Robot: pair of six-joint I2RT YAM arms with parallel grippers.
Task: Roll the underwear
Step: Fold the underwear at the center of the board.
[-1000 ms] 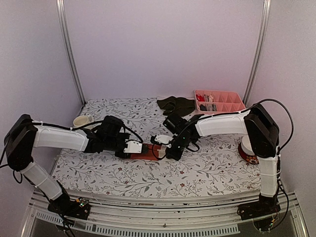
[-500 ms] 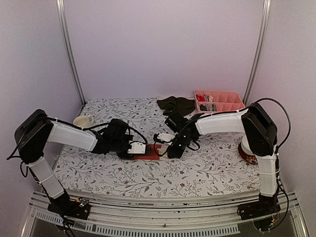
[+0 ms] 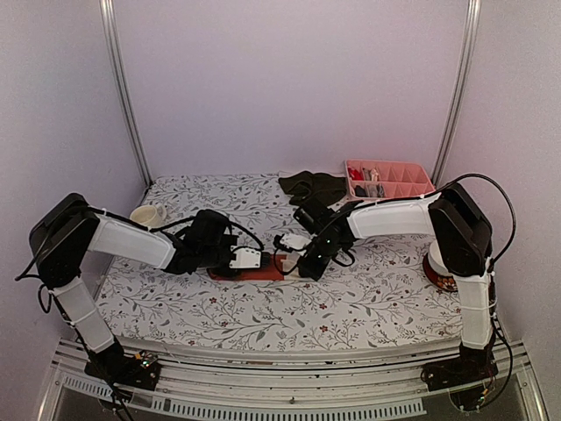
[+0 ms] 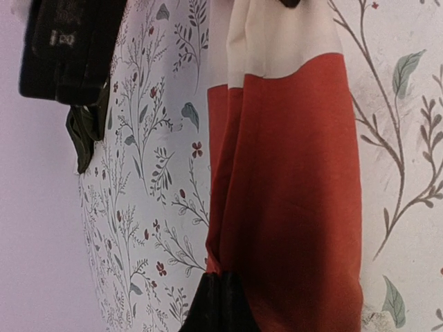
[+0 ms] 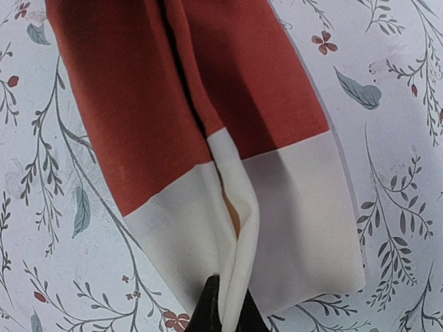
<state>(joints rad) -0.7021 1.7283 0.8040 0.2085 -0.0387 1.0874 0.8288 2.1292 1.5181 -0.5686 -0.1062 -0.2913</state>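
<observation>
That rust-red underwear (image 5: 138, 104) looks light and floppy, best grabbed by its edge folds: left gripper (image 4: 219, 294) pinches the red end, right gripper (image 5: 223, 294) the white end.

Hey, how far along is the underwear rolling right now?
Done: the rust-red underwear lies folded lengthwise into a narrow strip on the table. In hand: the left gripper pinches its red end and the right gripper pinches its cream waistband end. Left: no roll has been started on it, and the dark garment at the back, beside the pink tray, lies loose, not rolled.
</observation>
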